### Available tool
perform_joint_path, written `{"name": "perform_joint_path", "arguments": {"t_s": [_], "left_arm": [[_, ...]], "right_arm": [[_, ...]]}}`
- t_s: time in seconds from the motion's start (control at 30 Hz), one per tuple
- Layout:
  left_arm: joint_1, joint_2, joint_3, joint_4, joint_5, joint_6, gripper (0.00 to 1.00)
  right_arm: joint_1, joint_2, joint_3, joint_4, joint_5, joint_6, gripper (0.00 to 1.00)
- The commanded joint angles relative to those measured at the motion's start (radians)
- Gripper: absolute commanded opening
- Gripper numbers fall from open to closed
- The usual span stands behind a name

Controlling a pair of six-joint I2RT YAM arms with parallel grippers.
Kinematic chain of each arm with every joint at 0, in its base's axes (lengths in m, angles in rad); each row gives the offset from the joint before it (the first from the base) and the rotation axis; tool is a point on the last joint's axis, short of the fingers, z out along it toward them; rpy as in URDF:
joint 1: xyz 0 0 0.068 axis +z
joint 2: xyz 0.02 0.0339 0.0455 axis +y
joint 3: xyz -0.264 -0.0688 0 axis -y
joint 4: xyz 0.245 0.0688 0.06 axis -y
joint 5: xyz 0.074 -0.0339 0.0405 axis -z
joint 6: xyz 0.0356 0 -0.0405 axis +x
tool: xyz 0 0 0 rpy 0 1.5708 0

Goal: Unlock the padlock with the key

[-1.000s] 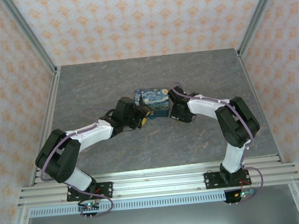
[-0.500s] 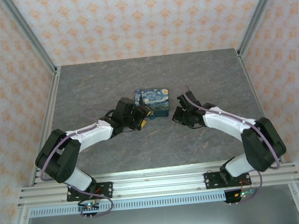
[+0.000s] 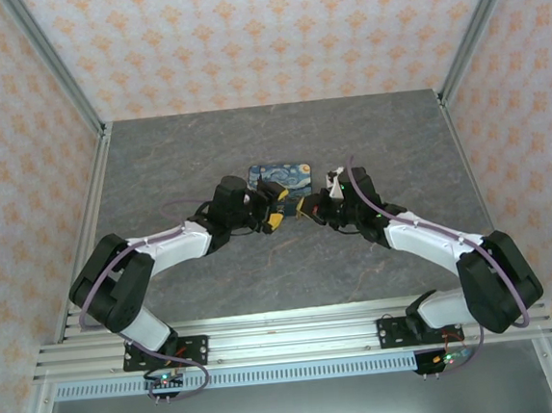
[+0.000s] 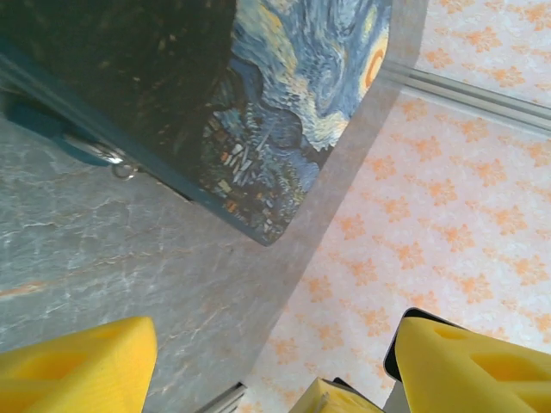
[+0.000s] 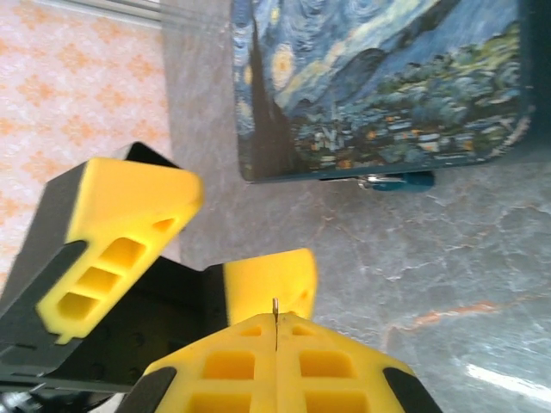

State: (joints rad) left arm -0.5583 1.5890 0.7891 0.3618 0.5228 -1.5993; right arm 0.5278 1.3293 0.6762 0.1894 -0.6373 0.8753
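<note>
Two claws meet beside the near side of a painted box [image 3: 281, 175]. The left claw [image 4: 271, 357] is spread wide, holding nothing. The right claw [image 5: 275, 344] is pressed together, pinching the thin key [image 5: 275, 308]. The teal padlock [image 5: 398, 181] sits against the box's near side.

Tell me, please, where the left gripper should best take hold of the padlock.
Probably its teal body. The padlock lies lengthwise along the box wall, which blocks that side, so the open left gripper should come low from the bare table side.
</note>
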Motion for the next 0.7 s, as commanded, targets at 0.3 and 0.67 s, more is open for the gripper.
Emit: {"name": "perform_joint_path", "arguments": {"t_s": [0.3, 0.67], "left_arm": [[-0.034, -0.008, -0.036, 0.13, 0.019, -0.09, 0.41], [-0.067, 0.046, -0.015, 0.195, 0.034, -0.112, 0.69]], "right_arm": [[-0.002, -0.036, -0.039, 0.083, 0.057, 0.06, 0.0], [-0.004, -0.031, -0.037, 0.117, 0.025, 0.067, 0.0]]}}
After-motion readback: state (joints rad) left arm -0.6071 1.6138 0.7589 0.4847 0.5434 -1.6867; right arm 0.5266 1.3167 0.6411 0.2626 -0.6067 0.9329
